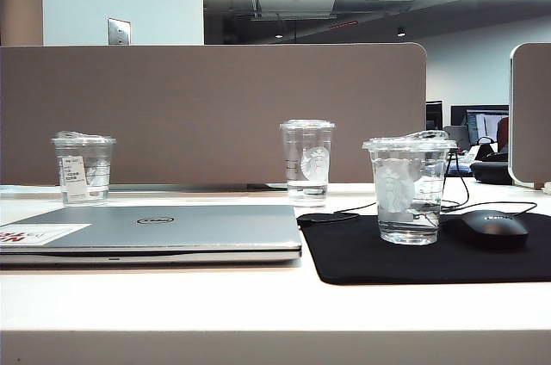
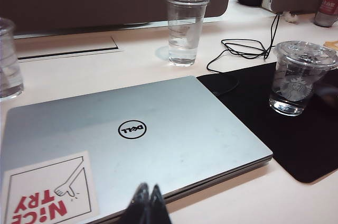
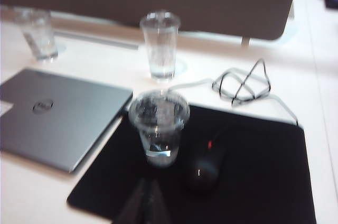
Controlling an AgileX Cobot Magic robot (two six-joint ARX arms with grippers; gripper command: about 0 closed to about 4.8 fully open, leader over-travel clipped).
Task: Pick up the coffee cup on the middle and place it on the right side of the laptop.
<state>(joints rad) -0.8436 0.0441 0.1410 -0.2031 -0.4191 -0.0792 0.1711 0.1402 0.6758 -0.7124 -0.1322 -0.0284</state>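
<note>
On the black mouse mat (image 1: 362, 257), to the right of the closed laptop (image 1: 172, 229), stands the coffee cup (image 1: 410, 188), a short clear plastic cup with a rumpled clear lid and a little water at the bottom. A faint round white logo shows on its side. It stands upright, apart from the laptop's edge and just beside the black mouse (image 1: 492, 227).

A taller, slim clear cup (image 1: 306, 160) stands upright further back on the white table (image 1: 258, 305), behind the gap between laptop and mat; it holds some water and bears a round white logo. A third clear cup (image 1: 83, 167) stands at the far left behind the laptop, with a printed white label too small to read.

The laptop's lid carries a round "DELL" logo and a white sticker with red letters reading "NICE TRY".

The left gripper (image 2: 148, 203) is held back in front of the laptop, jaws pressed together, holding nothing. The right gripper (image 3: 145, 200) is held up in front of the mat, well back from the coffee cup; its dark fingers look closed, though the picture is blurred.
</note>
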